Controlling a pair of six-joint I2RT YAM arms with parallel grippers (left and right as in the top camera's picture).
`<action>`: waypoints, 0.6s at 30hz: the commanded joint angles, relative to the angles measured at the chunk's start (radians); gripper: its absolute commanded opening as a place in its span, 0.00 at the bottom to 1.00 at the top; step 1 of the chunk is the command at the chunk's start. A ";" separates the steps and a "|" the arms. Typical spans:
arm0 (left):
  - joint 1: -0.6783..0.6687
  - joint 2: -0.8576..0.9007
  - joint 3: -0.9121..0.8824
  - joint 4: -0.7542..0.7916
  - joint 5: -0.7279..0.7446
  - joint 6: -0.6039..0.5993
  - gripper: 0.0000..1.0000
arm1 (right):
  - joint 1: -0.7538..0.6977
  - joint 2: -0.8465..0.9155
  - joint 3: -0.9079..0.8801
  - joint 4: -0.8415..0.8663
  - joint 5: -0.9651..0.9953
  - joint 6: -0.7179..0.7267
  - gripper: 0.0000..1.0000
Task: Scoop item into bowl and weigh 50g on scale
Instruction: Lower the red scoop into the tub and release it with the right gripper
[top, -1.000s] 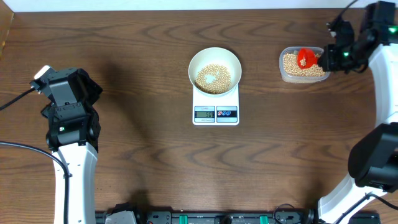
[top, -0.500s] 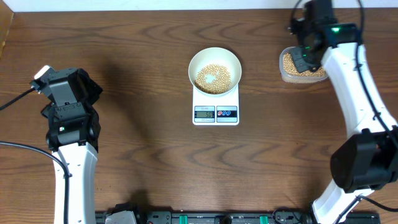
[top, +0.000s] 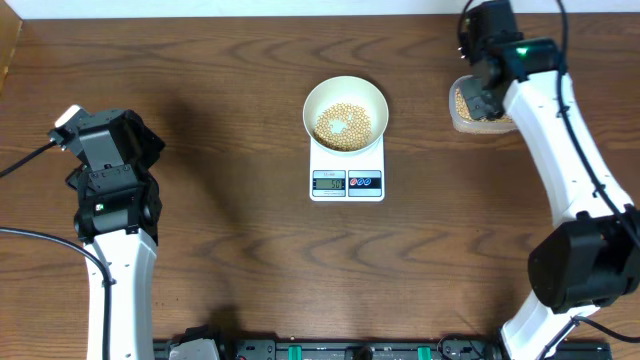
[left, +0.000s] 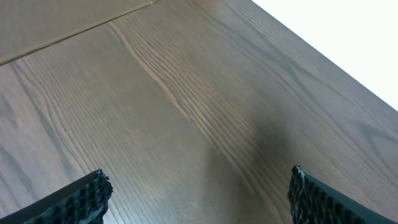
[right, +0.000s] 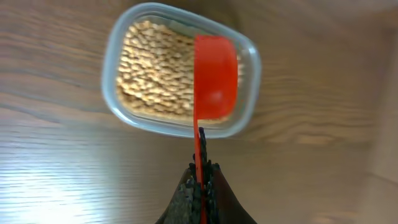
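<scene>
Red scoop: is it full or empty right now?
Empty. The right wrist view shows the scoop's red outside, side-on, no beans in it, held by the right fingers over the tub.

Even bright light, soft shadows

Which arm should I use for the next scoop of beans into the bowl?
Right. The right end effector is shut on the red scoop, held over the clear tub of beans. The left end effector hangs open over the table, far from the tub.

Red scoop (right: 215, 74) overhangs tub (right: 109, 68); bowl (top: 345, 90) unobstructed
</scene>
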 joint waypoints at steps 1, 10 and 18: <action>0.004 0.006 0.000 -0.002 -0.014 -0.001 0.93 | -0.082 -0.029 0.008 0.006 -0.272 0.136 0.01; 0.004 0.006 0.000 -0.002 -0.014 -0.001 0.93 | -0.248 -0.029 -0.016 0.036 -0.538 0.458 0.01; 0.004 0.006 0.000 -0.002 -0.014 -0.001 0.93 | -0.320 -0.029 -0.143 0.116 -0.669 0.549 0.01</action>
